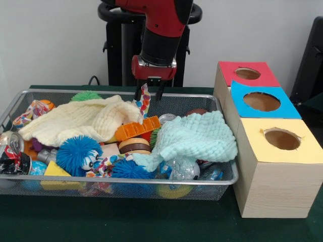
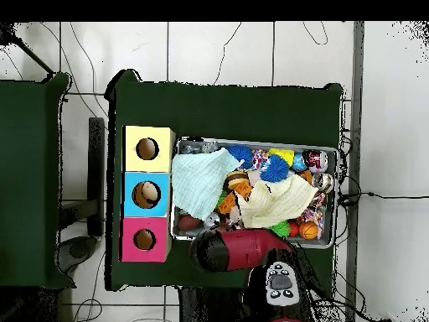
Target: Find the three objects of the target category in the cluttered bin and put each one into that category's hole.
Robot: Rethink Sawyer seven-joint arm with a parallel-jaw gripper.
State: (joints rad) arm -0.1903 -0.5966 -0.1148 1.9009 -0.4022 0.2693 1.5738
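**Now the dotted wrapper is standing up out of the clutter**

Right now the tool [image 1: 149, 94] is hanging above the back of the wire bin [image 1: 151, 182], open by the top of a multicoloured dotted wrapper [image 1: 145, 104], whose lower end is trailing down towards the cream cloth [image 1: 81, 120] and the orange plastic block [image 1: 137, 129].

The grip is looking thin, only the tip pinched, so the toy could be slipping out on any swing.

The three holes are waiting off to the side: red [image 1: 247, 73], blue [image 1: 261, 101], yellow [image 1: 282, 139].

A floppy wrapper may be catching on a hole's rim, or snagging the mint cloth [image 1: 194, 138] on the way across.
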